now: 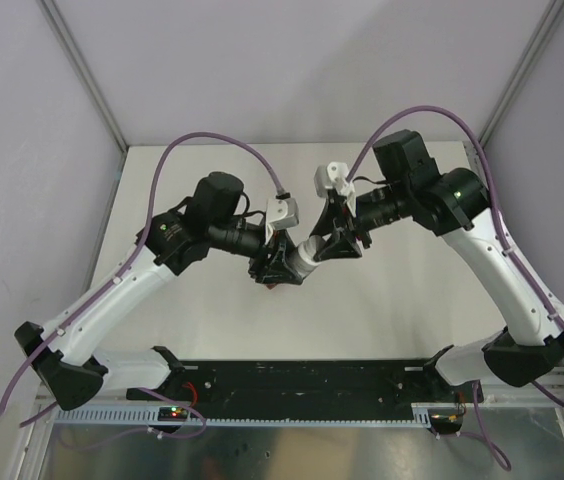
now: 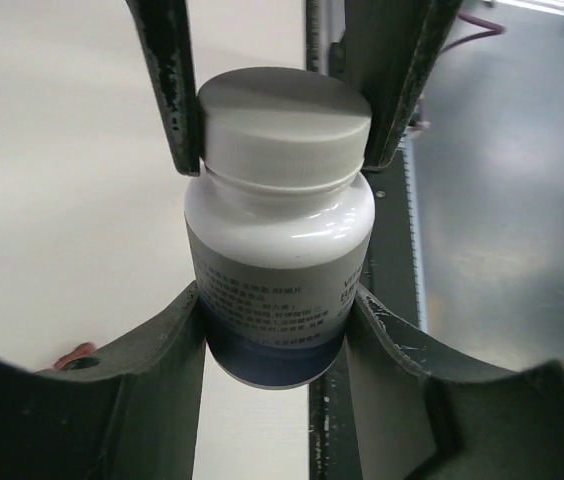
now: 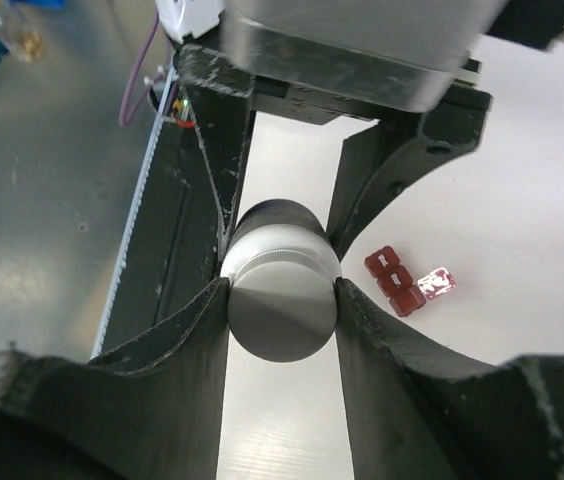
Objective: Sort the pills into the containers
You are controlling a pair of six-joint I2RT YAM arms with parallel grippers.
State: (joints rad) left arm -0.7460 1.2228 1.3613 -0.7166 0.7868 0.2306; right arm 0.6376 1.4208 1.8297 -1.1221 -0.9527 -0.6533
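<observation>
A small white bottle [image 2: 277,240] with a white cap [image 2: 284,125] is held in the air between both grippers. My left gripper [image 2: 275,292] is shut on the bottle's body. My right gripper [image 3: 282,290] is shut on the cap [image 3: 282,310]. In the top view the two grippers, left [image 1: 284,262] and right [image 1: 324,245], meet over the table's middle. The dark red pill box [image 3: 392,279] lies on the table below, with one clear lid [image 3: 436,283] flipped open. A sliver of the box shows in the left wrist view [image 2: 72,354]. No loose pills show.
The white table [image 1: 412,290] ends at a black rail [image 1: 302,378] by the arm bases, with a grey metal shelf [image 1: 292,450] below it. Grey walls stand on both sides and behind.
</observation>
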